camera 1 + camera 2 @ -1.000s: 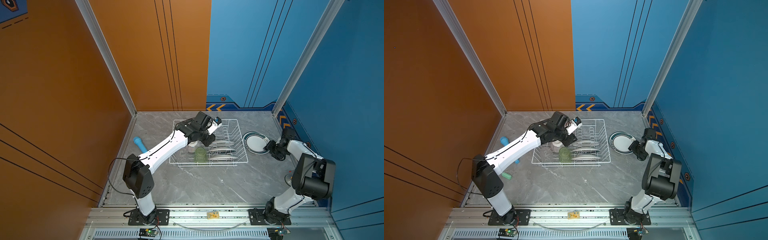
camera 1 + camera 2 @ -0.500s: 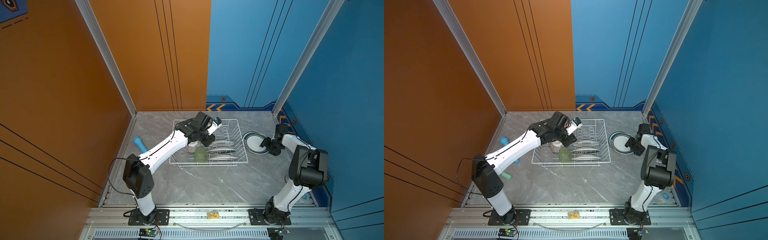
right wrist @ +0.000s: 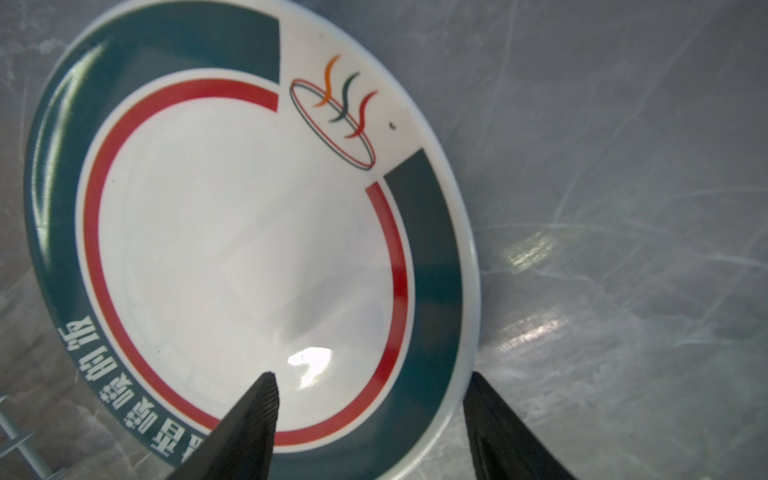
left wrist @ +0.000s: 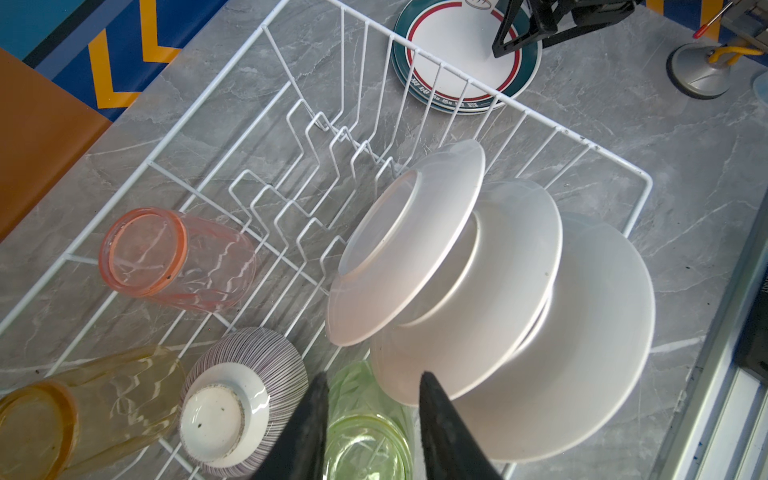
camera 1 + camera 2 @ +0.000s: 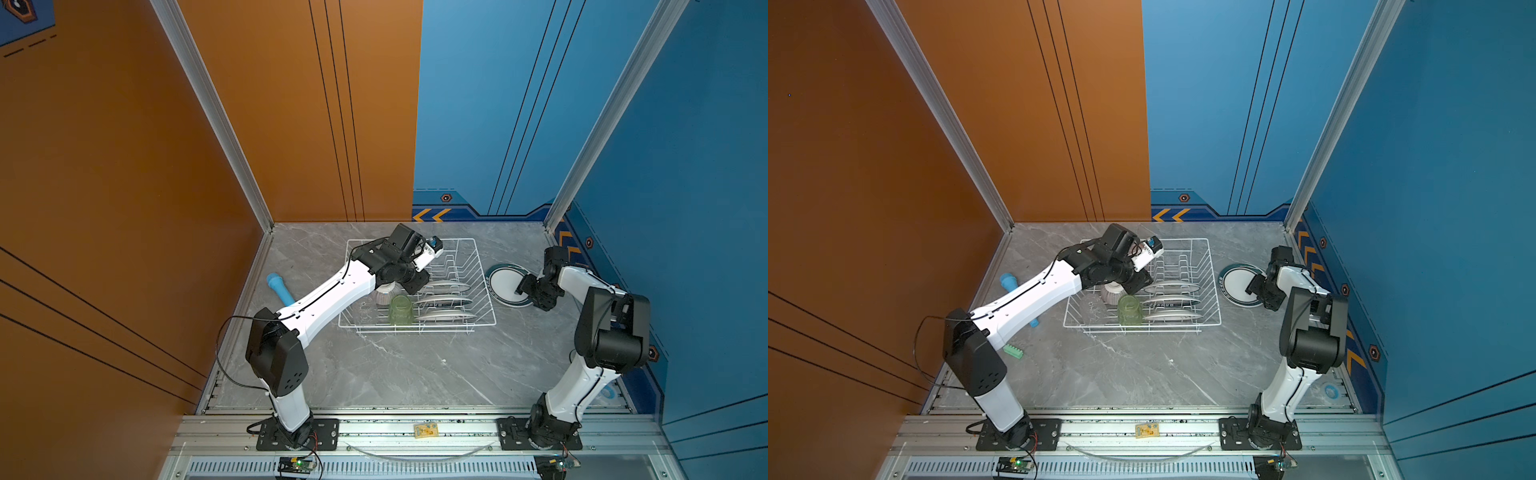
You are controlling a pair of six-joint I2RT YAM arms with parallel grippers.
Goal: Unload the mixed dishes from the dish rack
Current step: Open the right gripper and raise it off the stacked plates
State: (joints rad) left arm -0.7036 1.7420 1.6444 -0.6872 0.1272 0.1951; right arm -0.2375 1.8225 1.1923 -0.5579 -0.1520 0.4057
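Right gripper [image 3: 372, 376] hangs part-open, empty, straddling the rim of the plate [image 3: 249, 249] lying flat just beside the dish rack [image 5: 484, 286] (maybe stacked on another). Best lift straight up, not clipping it. Left gripper [image 4: 372, 376], part-open and empty, hovers over the racked green tumbler [image 4: 365, 440].

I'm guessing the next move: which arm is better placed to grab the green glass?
Left, probably: the left pincer hangs by the green glass inside the rack; the right pincer is outside, over a plate.
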